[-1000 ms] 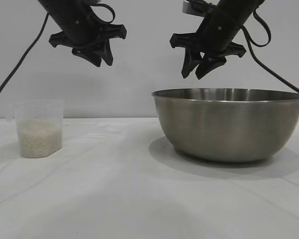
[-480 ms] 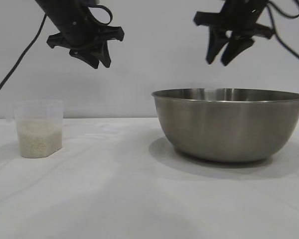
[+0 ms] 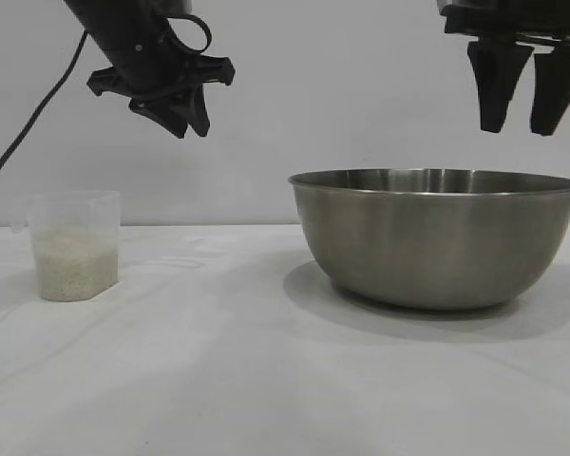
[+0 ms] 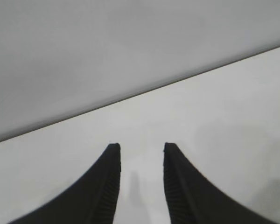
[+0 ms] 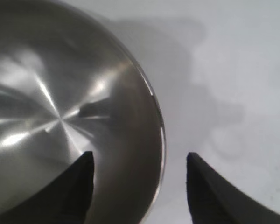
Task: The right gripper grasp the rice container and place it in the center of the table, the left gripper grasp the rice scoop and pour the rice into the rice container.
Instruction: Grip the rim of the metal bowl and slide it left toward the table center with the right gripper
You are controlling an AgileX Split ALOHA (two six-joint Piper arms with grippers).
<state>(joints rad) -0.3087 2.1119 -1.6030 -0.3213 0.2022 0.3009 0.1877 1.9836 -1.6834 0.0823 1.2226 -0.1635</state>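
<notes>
Our right claw (image 3: 519,122) hangs high at the two o'clock corner of the outside view, pointing straight down above the right-hand part of the bowl (image 3: 437,237). Its two fingers stand apart with nothing between them. In the right wrist view one finger sits over the bowl's shiny inside and the other over the bare desk (image 3: 218,380), so the thin rolled rim runs up the gap — we judge that it is lined up this way to pinch the wall of the bowl from above, one finger inside and one outside. The rim is well below the fingertips; nothing is touched yet.

The bowl stands on the white cloth toward three o'clock, off to the right of the middle, and it looks empty inside. So the first step — carrying it to the center — is not done.

Our left claw (image 3: 188,122) waits up at eleven o'clock, tilted down and forward, its fingers a narrow way apart and holding nothing; its own camera sees only cloth and wall past them. The cup (image 3: 73,245) stands upright at nine o'clock on the desk, well below and left of that claw, with rice (image 3: 72,266) filling about its lower half. We take it the left arm is kept clear so the bowl can be moved first.
</notes>
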